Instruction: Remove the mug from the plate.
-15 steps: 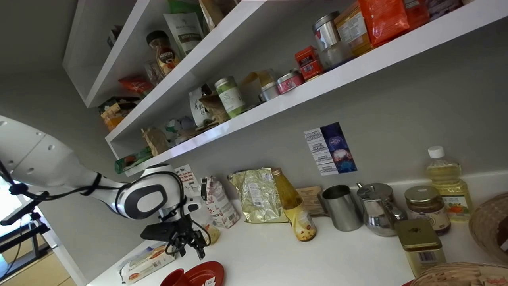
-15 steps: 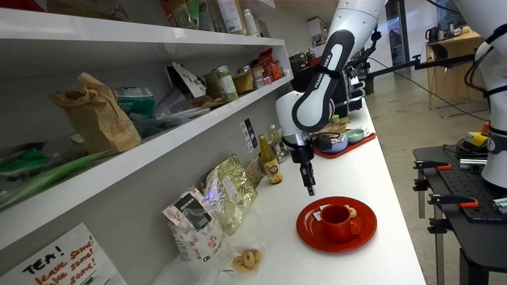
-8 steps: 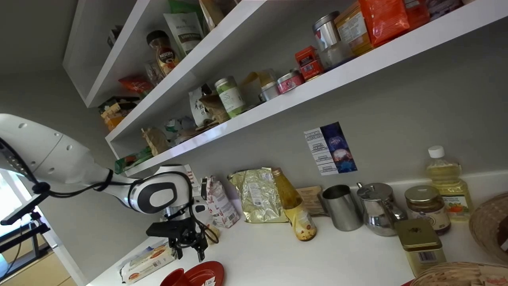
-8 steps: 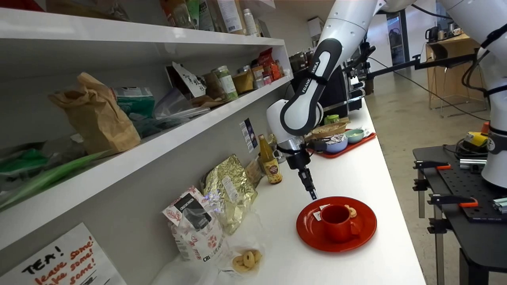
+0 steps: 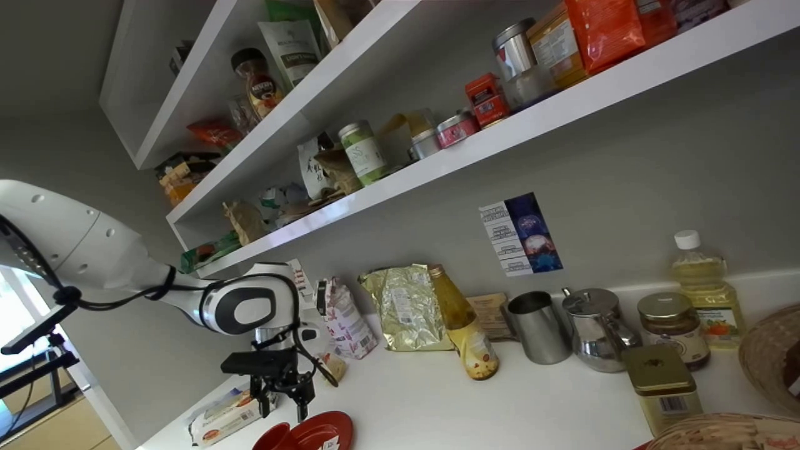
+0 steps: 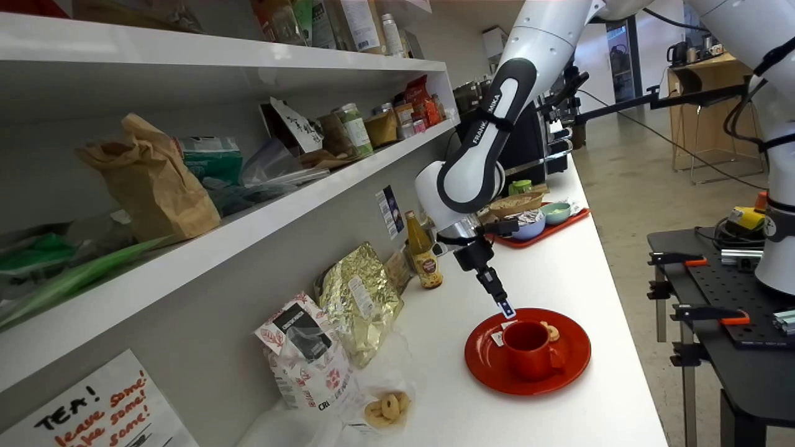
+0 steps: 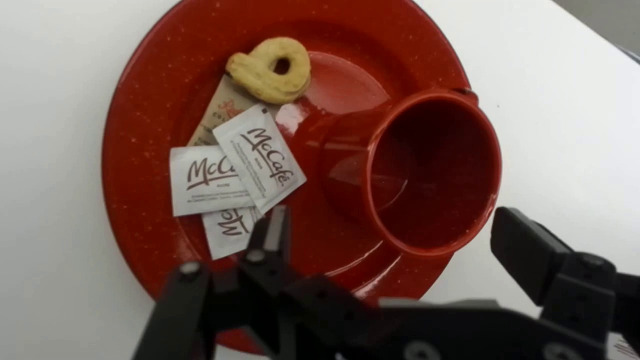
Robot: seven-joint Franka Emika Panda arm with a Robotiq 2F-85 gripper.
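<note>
Wrist view: mug [image 7: 415, 172] stood upright on the plate [image 7: 135, 165], off-centre, not yet grasped. Its handle [image 6: 558, 358], in an exterior view, sat on the side away from the gripper [image 7: 390, 215]. Gripper was spread wide with nothing held, above the plate. Key relation: mug lay ahead of and below it, nearer the wrist view's right-hand finger [image 7: 525, 255] than the left-hand finger [image 7: 270, 235], so a shift that way before lowering looked likely. Also on the plate: 3 white sachets [image 7: 235, 180], 1 brown packet [image 7: 220, 112], 1 ring-shaped biscuit [image 7: 250, 75].
</note>
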